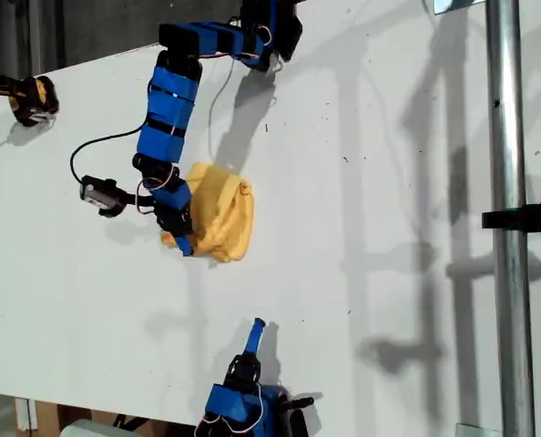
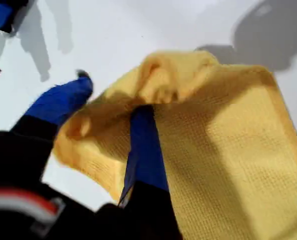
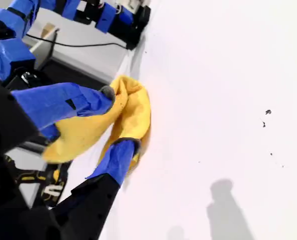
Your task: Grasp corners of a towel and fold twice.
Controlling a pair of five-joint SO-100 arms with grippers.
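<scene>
Towel point(image 1: 220, 214) lies partly folded with one side rumpled up near mid-counter point(image 1: 389, 182), toward the exterior view's left, not spread flat. My first end effector point(image 1: 181, 232) is at the towel's edge. In the first wrist view one jaw is buried under a fold of cloth and the other stands outside it, with a wad of yellow between. The jaws are visibly apart, and I cannot tell whether they truly nip the cloth or merely sit in it. My second end effector point(image 1: 257, 326) is low in the exterior view, apart from the towel and pointing toward it, jaws spread with nothing in them. Its wrist view only frames the towel between the open jaws. The cloth reads soft, light and limp, with a waffle-like weave. It should drape and bunch readily and offers no stiffness to push against, so dragging would likely rumple it further. One corner can be picked out at the towel's upper right in the first wrist view. My judgement is that the best hold is a hemmed edge or rounded tip, pinched thin against the counter, once the towel is opened out.
</scene>
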